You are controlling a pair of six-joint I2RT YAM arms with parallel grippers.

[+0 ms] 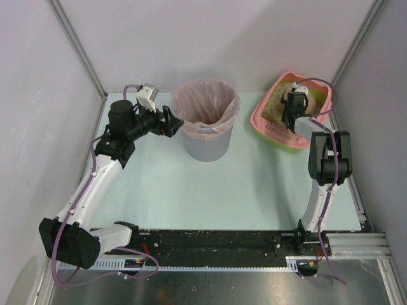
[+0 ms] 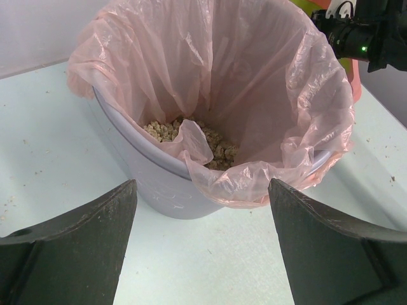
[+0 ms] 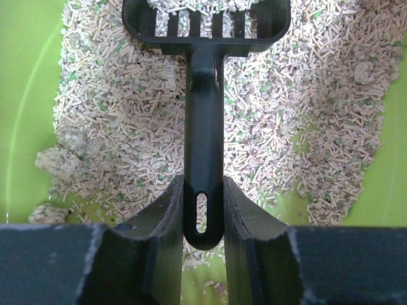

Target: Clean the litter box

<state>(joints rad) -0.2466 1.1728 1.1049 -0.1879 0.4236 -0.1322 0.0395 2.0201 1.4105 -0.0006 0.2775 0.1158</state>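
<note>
right gripper [image 3: 202, 190] pinches the scoop [image 3: 203, 114] handle in the far-right box [image 3: 25, 95], left gripper [image 2: 202, 187] gapes empty by the bin [image 2: 162, 194]; box looks light, stiff, best gripped at its rim.

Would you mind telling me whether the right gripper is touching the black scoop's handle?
Touching. The right wrist view shows the right gripper clamped on the scoop handle, a finger against each side.
</note>
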